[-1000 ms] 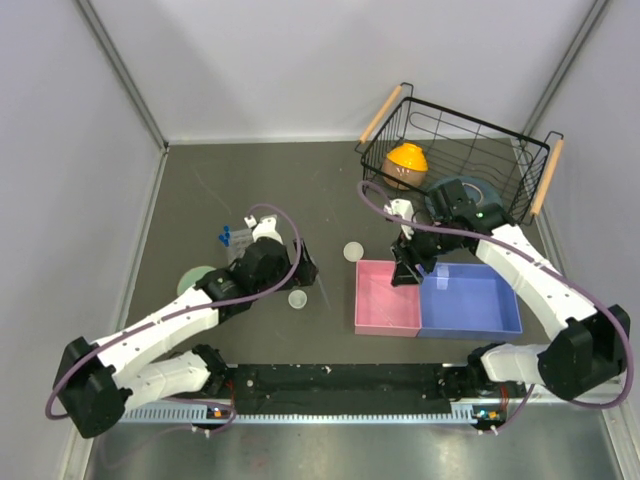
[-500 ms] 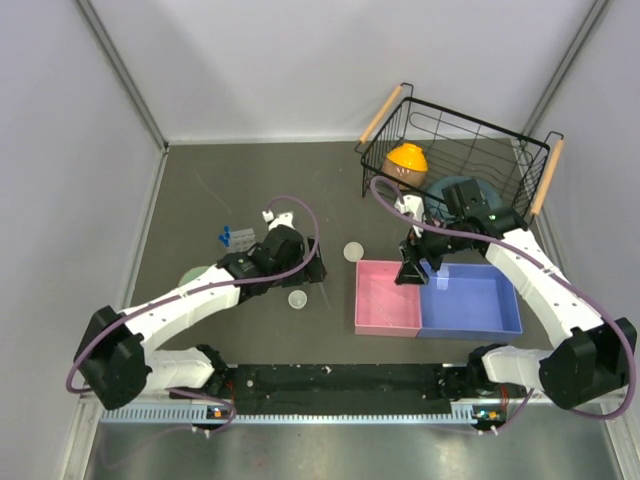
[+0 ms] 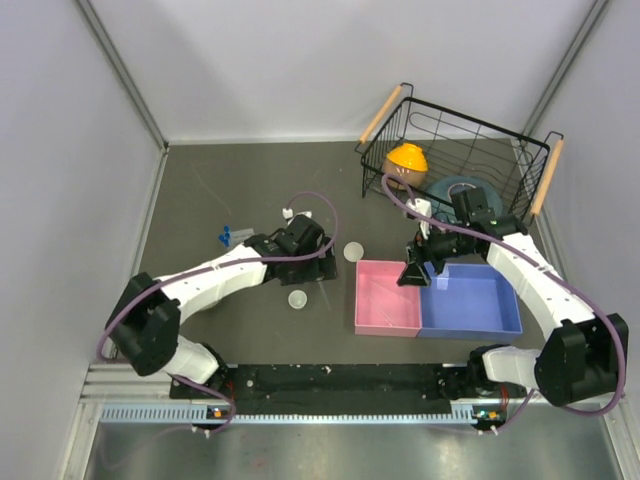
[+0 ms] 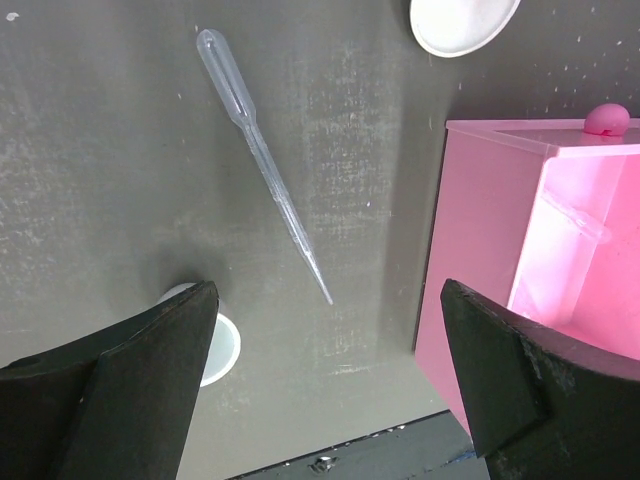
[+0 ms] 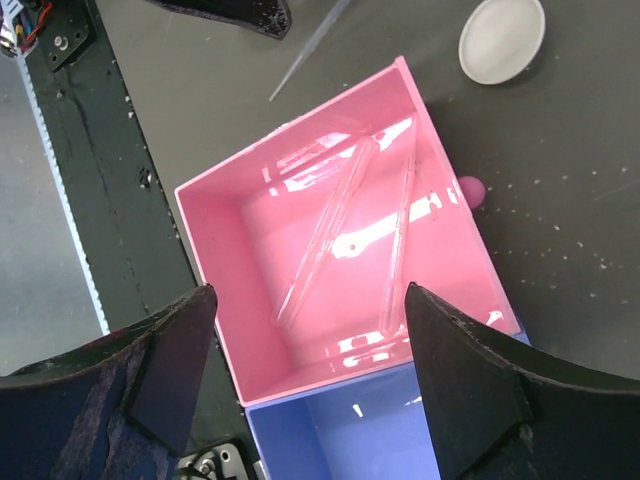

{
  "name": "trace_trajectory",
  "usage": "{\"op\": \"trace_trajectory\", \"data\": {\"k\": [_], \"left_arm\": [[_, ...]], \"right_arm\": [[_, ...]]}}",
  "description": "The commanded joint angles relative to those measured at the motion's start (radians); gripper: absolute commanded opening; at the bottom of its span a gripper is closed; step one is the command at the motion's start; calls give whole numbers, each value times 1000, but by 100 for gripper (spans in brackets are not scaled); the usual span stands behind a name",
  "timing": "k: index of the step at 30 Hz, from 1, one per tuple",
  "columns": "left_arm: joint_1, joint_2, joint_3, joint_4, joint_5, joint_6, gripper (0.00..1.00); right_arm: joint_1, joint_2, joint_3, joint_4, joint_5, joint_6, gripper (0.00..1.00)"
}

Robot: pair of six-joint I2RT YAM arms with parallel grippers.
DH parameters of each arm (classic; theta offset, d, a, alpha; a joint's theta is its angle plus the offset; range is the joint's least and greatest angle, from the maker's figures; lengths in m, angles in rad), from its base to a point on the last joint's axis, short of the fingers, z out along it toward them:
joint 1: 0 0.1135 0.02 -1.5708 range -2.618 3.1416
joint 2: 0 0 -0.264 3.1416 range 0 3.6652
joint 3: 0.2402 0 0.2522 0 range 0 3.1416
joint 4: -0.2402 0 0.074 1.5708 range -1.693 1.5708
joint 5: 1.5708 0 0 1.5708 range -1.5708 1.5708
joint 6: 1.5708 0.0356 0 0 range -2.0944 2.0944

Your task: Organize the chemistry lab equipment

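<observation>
Hovering spread wide and empty, the left claw (image 4: pixel 325 300) has a pipette (image 4: pixel 265 165) lying on the counter (image 4: pixel 100 150) right beneath it, with one white dish (image 4: pixel 218 348) peeking from under a finger. The right claw (image 5: pixel 310 300) (also open, holding nothing) hangs over the pink bin (image 5: pixel 240 230), two pipettes (image 5: pixel 325 235) inside. Beyond both claws sits the second dish (image 4: pixel 460 20).

Robot lab test cell, plain white walls (image 3: pixel 300 60) enclosing dark tabletop (image 3: pixel 250 180), two arms (image 3: pixel 210 280) bolted to front rail (image 3: pixel 340 380)
</observation>
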State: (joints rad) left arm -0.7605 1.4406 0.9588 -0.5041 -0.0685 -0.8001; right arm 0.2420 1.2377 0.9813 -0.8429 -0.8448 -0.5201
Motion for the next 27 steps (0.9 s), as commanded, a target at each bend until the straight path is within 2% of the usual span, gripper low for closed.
{"op": "trace_trajectory", "data": {"k": [1, 8, 12, 19, 21, 27], "left_arm": [[3, 44, 63, -45, 15, -28, 99], [3, 122, 116, -73, -7, -63, 97], [3, 214, 193, -140, -20, -64, 90], [3, 349, 305, -194, -111, -41, 71], [3, 379, 323, -211, -120, -34, 59], [3, 448, 348, -224, -132, -37, 39]], "right_arm": [[-40, -61, -15, 71, -51, -9, 78], [-43, -63, -20, 76, -48, -15, 78], [-43, -66, -21, 76, -46, -17, 78], [-43, -69, -24, 77, -43, -18, 78], [-41, -67, -24, 77, -43, -20, 78], [-41, -67, -24, 77, -43, -20, 78]]}}
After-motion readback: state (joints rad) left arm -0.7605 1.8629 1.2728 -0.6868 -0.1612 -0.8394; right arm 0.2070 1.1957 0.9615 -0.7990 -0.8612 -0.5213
